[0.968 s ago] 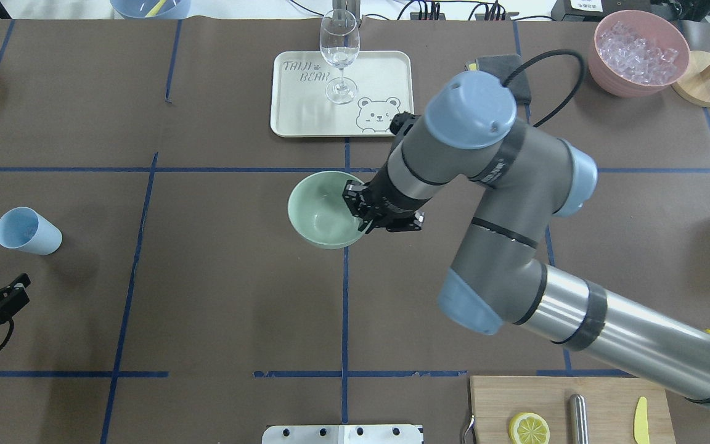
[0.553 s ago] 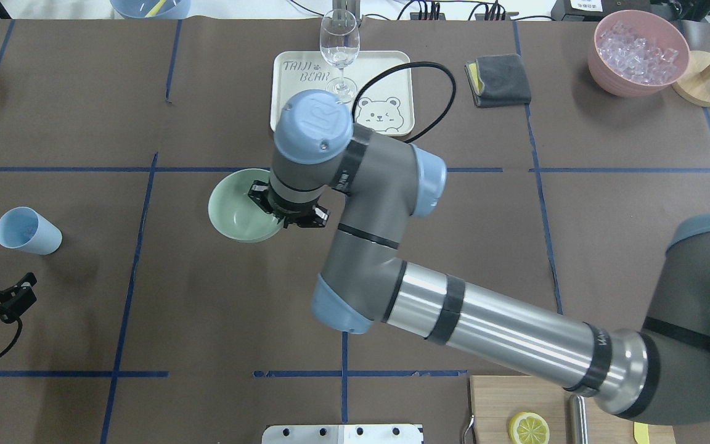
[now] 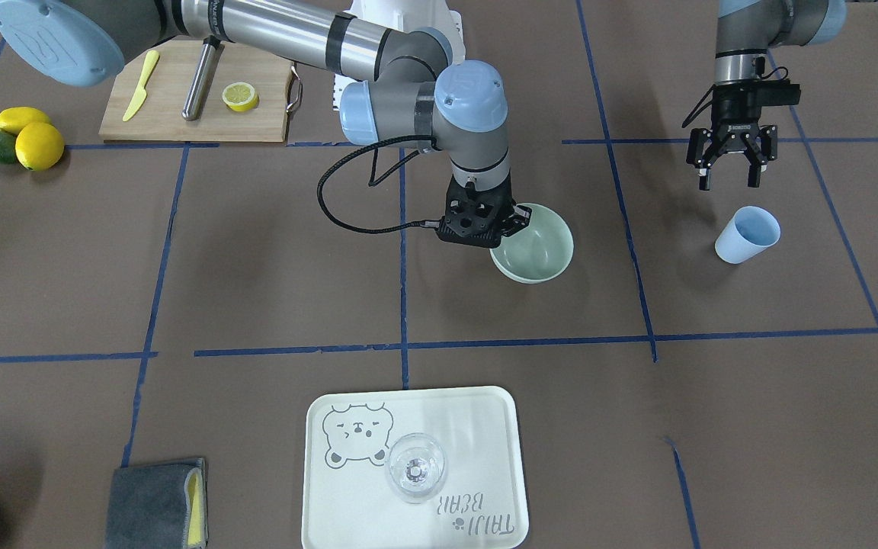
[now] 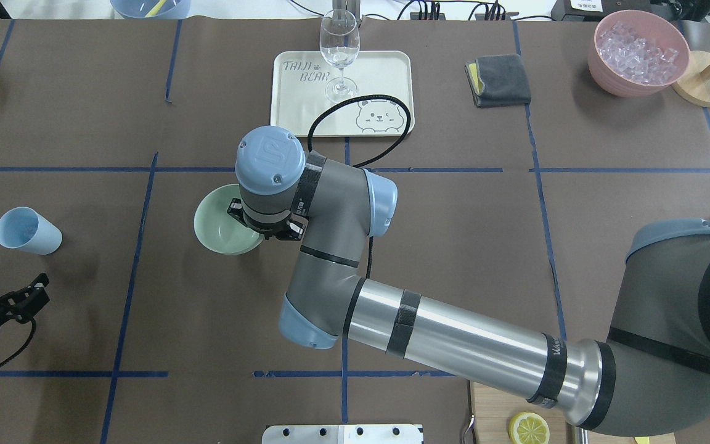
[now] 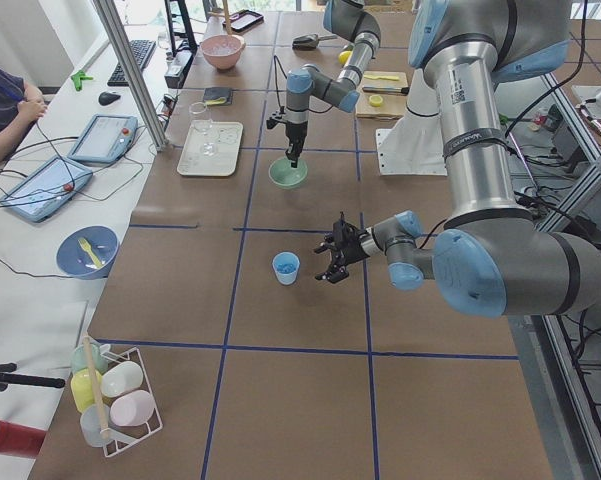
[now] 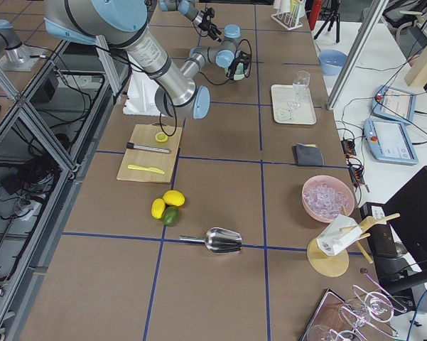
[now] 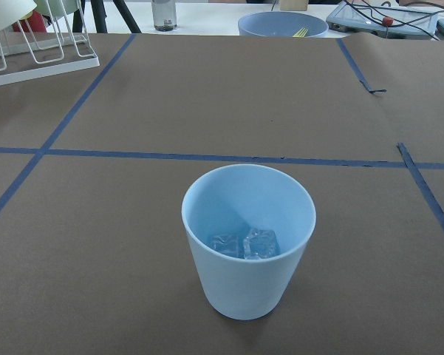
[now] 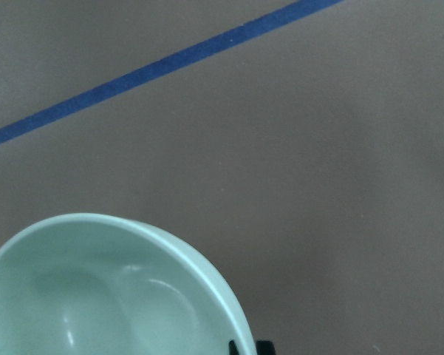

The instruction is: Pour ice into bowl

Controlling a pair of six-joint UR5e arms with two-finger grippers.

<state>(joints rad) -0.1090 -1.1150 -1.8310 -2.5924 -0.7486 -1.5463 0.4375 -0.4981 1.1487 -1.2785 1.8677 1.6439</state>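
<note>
The pale mint-green bowl (image 3: 538,248) is held by its rim in my right gripper (image 3: 513,219), which is shut on it near the table's middle. It also shows in the overhead view (image 4: 218,225) and the right wrist view (image 8: 96,296); it is empty. I cannot tell whether it touches the table. The light blue cup (image 3: 748,234) stands upright with a few clear ice cubes (image 7: 245,242) in its bottom. My left gripper (image 3: 728,177) is open and empty, hovering just behind the cup (image 4: 25,230).
A pink container (image 4: 638,49) full of ice stands at the far right back. A cream tray (image 4: 386,74) holds a clear wine glass (image 4: 339,52). A grey cloth (image 4: 500,79), a cutting board with a lemon half (image 3: 241,95) and whole fruit (image 3: 35,141) lie about.
My right arm has swung the bowl leftward in the overhead view, from the centre line toward the cup's side. My left gripper has shifted slightly and stays open.
</note>
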